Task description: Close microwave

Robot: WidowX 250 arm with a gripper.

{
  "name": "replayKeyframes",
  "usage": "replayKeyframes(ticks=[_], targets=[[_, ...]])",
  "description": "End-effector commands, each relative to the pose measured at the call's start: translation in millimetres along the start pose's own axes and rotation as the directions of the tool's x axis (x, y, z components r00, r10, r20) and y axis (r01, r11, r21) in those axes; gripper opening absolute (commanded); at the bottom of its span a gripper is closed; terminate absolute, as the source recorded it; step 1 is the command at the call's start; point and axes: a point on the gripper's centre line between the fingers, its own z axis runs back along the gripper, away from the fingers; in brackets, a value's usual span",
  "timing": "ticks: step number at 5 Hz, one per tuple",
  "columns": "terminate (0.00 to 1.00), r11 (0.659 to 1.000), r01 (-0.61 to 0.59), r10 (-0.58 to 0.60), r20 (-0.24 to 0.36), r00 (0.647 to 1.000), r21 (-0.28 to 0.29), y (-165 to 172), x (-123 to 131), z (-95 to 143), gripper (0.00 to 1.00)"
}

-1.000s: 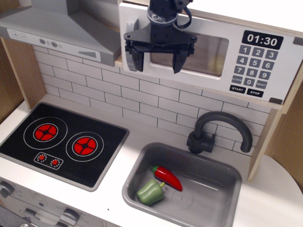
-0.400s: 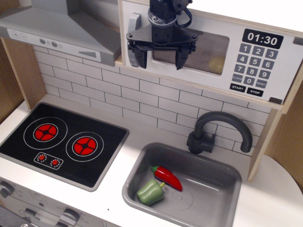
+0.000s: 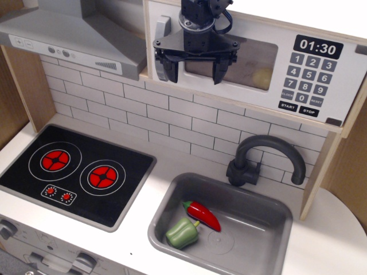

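microwave (image 3: 287,63): top back edge, door looks flush with its front
gripper (image 3: 196,70): jaws spread, empty, in front of door window, beside handle (image 3: 162,34)
sink (image 3: 269,223): two peppers

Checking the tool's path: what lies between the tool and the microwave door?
Nothing: in the observation.image view the open tool sits directly against the microwave door, beside its grey handle.
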Motion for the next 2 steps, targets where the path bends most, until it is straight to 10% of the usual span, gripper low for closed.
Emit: replayKeyframes(ticks=[1,2], targets=[[0.0,0.999,-0.009,0.011,0.07,0.997,-0.03,2.7,17.2,20.9,1.0],[1.0,0.999,-0.009,0.011,0.07,0.997,-0.03,2.7,17.2,20.9,1.0]])
